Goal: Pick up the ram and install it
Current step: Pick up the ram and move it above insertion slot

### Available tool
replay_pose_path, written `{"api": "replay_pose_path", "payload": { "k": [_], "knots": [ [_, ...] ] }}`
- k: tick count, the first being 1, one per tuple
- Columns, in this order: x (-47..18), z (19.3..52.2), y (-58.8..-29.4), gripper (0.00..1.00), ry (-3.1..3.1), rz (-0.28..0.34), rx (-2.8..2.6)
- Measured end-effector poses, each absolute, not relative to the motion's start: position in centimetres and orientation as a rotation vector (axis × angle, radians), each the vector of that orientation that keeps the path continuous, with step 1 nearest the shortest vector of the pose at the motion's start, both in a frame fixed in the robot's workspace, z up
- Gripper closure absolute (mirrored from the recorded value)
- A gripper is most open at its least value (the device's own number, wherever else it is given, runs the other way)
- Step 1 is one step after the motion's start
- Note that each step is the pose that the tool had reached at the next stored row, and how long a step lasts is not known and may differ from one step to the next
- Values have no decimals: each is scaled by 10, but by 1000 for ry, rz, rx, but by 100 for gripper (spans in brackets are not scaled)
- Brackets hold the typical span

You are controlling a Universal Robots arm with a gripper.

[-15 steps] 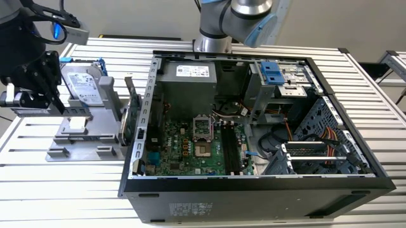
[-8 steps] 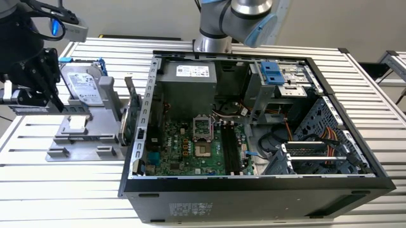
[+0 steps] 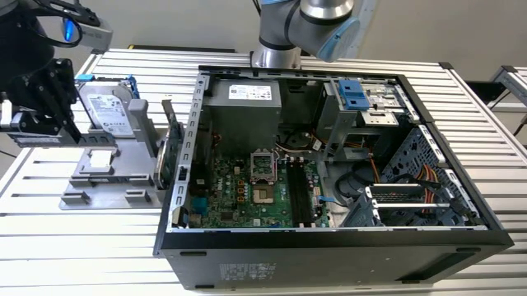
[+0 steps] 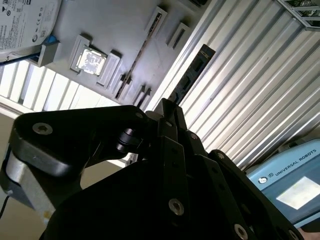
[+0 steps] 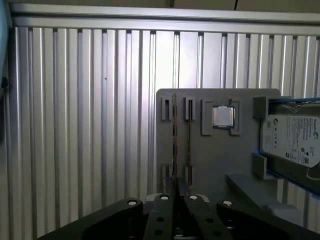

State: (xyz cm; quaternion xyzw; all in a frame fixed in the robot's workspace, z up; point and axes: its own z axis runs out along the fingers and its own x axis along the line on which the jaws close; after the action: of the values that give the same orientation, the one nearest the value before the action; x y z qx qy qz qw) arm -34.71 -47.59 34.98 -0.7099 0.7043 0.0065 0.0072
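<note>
The ram (image 5: pixel 175 142) shows edge-on in the first wrist view as a thin stick reaching out from my gripper (image 5: pixel 176 196) over the grey fixture (image 5: pixel 210 160). In the second wrist view the ram (image 4: pixel 192 75) is a dark slim board with chips, sticking out of the gripper (image 4: pixel 168 107) over the slatted table. The fingers are shut on the middle of it. In the exterior view the gripper (image 3: pixel 70 123) hangs at the exterior view's left, above the fixture (image 3: pixel 107 179) and well away from the black memory slots (image 3: pixel 300 191) on the motherboard.
The open computer case (image 3: pixel 329 253) lies at the centre of the slatted table. A silver hard drive (image 3: pixel 107 108) in a blue frame and a small square chip (image 5: pixel 222 116) sit on the fixture. An upright green card (image 3: pixel 170 154) stands between the fixture and the case.
</note>
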Motion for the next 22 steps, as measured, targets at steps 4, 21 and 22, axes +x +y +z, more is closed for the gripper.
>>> {"api": "replay_pose_path", "payload": {
  "k": [4,21,22],
  "knots": [
    [-347,353,-476,100,2202,20,-2220],
    [-347,367,-476,100,2202,20,-2220],
    [-347,368,-476,100,2202,20,-2220]
  ]
}}
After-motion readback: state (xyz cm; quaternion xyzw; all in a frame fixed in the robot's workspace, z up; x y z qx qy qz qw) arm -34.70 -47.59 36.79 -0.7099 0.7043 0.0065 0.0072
